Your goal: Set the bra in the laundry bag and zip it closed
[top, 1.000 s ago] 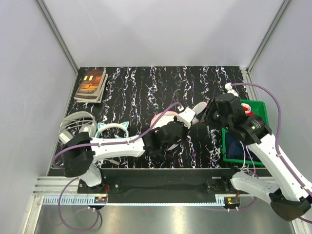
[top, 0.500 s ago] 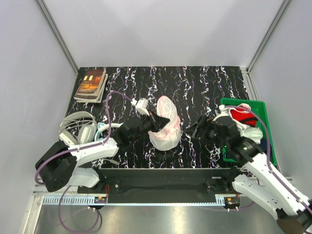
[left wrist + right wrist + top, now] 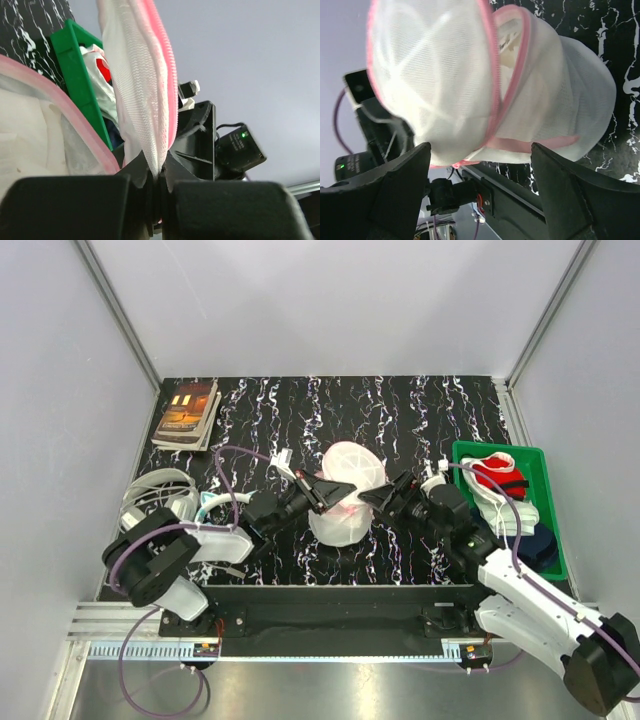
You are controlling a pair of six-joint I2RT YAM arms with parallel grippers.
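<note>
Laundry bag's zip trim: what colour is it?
Pink; the trim shows best in the left wrist view.

Bright, even light; soft shadows; left hand blurred at close range.

A black marble-patterned tabletop with white veins fills the floor of the enclosure. Plain pale grey wall panels rise behind it, to its left and to its right, joined at its far corners by slanting aluminium posts. Along its near edge runs a black metal rail, then a brushed steel sheet. The light is soft and even.
</note>
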